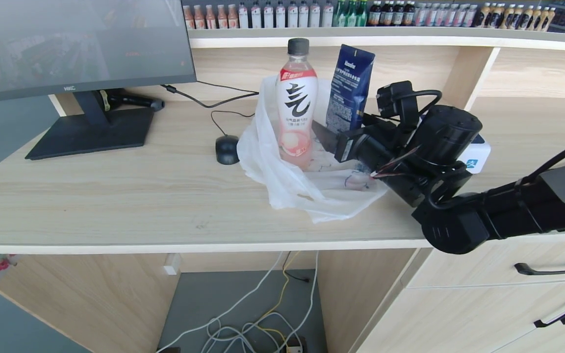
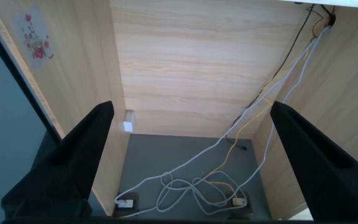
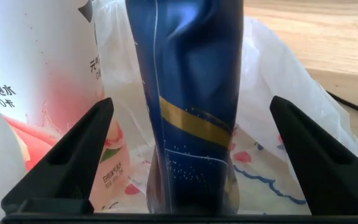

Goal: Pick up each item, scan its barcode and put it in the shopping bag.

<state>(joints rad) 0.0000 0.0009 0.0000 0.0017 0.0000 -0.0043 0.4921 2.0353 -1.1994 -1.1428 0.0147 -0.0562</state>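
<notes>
Under the table, the left end effector hung with fingers spread wide, nothing held. A thin white plastic shopping bag lay slumped open on the table. 1 clear pink drink bottle with a grey cap stood upright in its folds. 1 dark blue foil pouch stood just beside it, between the wide-spread fingers of the right end effector, ungripped. Judged: 2 items at the bag, scanning unconfirmed. The arm hid the pouch base and part of a white box.

Pale wood counter, monitor, mouse, drawers, bottle-lined shelf behind, cables on grey floor
</notes>
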